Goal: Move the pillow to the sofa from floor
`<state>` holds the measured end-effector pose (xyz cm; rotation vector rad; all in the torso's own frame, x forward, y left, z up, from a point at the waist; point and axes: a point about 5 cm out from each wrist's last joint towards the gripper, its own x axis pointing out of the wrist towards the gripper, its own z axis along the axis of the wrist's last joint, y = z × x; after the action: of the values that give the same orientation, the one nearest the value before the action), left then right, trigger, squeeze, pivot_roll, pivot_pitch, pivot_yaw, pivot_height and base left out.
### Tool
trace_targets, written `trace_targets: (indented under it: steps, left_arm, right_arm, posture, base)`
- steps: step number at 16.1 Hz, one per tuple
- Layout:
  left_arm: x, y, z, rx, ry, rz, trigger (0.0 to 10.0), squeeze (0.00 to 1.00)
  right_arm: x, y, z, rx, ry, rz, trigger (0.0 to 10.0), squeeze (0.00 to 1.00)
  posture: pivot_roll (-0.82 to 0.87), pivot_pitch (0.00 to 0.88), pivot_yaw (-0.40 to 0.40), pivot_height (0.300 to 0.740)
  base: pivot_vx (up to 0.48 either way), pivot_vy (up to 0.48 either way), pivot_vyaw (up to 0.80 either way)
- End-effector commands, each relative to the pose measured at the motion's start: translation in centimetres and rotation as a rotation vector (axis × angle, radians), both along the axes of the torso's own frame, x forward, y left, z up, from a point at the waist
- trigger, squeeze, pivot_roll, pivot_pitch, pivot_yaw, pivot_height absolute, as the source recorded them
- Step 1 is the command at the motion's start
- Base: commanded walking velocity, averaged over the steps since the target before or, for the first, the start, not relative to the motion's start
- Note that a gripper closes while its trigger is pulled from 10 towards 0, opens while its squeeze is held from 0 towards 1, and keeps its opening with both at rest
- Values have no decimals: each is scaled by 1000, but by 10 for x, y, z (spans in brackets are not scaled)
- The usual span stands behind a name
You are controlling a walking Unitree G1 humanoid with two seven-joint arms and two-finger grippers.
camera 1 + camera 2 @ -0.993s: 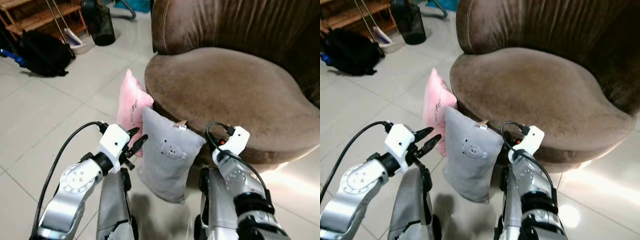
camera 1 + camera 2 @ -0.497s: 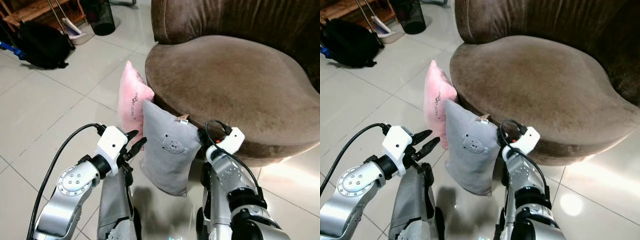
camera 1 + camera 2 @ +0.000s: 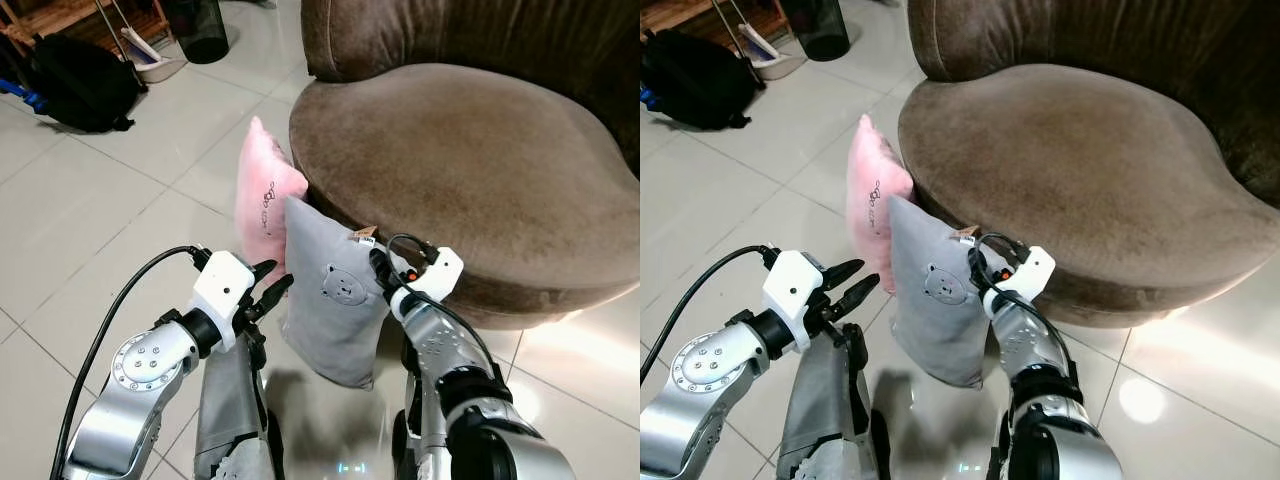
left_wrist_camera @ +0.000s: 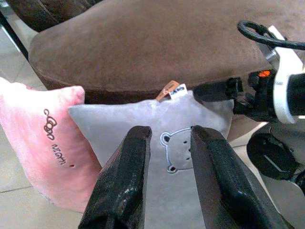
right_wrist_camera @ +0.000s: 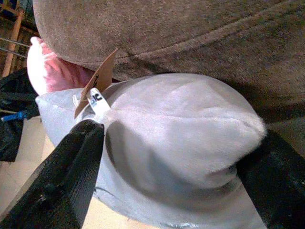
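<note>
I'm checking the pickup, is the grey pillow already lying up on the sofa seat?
No, the grey pillow stands on the floor tiles, leaning against the front of the brown sofa, beside the pink pillow.

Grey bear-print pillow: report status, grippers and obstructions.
Right gripper open, jaws straddling the grey bear-print pillow's top corner. Left gripper open, short of it. Pillow on floor, leaning against brown round sofa. Pink pillow close beside it.

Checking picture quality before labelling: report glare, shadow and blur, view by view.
Left eye view: window glare on the floor tiles, pillow shadow below the grey pillow. Right wrist view: sharp pillow, black fingers blurred, jaws spread round its corner. Left wrist view: evenly lit, fingers soft.
</note>
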<state>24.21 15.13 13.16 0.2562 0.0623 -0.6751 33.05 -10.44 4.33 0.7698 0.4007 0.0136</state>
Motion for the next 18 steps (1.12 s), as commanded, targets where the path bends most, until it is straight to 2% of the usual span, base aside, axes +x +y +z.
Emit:
trace_targets:
  steps: [1,2,3,18]
  left_arm:
    - [-4,4,1,11,7,-3,10000,0]
    - [-4,4,1,12,9,-5,10000,0]
    - [-5,4,1,14,12,-6,10000,0]
    - [-6,2,1,14,18,-7,10000,0]
  right_arm:
    - [0,7,-1,-6,6,6,7882,0]
    - [0,8,0,-13,7,10,980,0]
    - [0,9,0,-15,7,13,0,0]
    - [2,10,-1,-26,-17,15,0,0]
  posture:
    - [122,219,82,480]
    - [123,220,82,480]
    - [124,220,82,480]
    - [119,204,75,480]
  base:
    - [0,0,0]
    - [0,0,0]
    - [0,0,0]
    - [0,0,0]
